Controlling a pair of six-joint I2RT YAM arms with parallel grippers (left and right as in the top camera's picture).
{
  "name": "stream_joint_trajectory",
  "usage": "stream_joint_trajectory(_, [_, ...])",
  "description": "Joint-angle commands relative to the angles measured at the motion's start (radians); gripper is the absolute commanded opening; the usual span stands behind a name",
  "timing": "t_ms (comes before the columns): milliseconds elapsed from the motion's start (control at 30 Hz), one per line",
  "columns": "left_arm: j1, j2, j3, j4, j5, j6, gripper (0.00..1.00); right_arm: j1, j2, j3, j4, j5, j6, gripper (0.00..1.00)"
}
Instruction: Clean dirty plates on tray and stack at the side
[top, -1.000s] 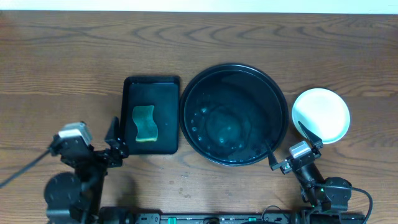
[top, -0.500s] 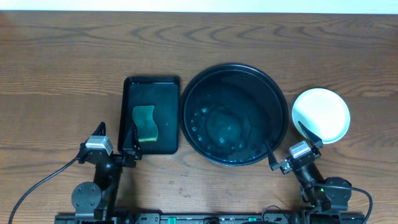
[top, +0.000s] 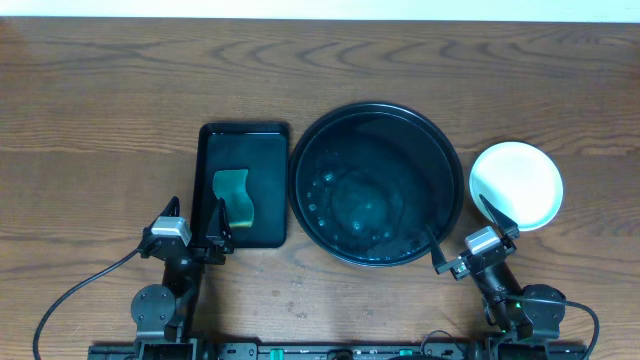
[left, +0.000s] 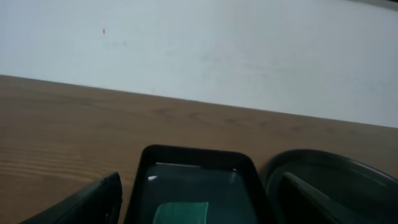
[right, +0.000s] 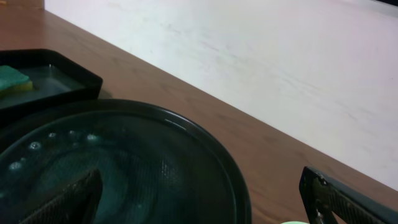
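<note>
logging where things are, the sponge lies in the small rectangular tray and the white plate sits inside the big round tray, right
Not quite. The overhead view shows the white plate on the table, to the right of the big round tray and outside its rim. The sponge does lie in the small rectangular tray.

Glossy black round tray (top: 330, 145), flecked with pale droplets. Plain white plate (top: 516, 185). Green sponge (top: 233, 198) on a black rectangular tray (top: 243, 130). Brown, wavy-grained table (top: 100, 90).
</note>
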Motion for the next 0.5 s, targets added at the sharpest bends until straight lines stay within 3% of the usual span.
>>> stream_joint_trajectory(0, [0.001,-0.009,-0.002,-0.044,0.017,0.017,0.81,0.010,-0.006,-0.004,-0.001,0.002,0.005,0.99])
stream_joint_trajectory(100, [0.001,-0.008,-0.002,-0.139,0.016,0.017,0.81,0.010,-0.006,-0.004,-0.001,0.002,0.005,0.99])
stream_joint_trajectory(467, [0.001,-0.007,-0.002,-0.132,0.013,0.017,0.81,0.010,-0.006,-0.004,-0.001,0.002,0.005,0.99])
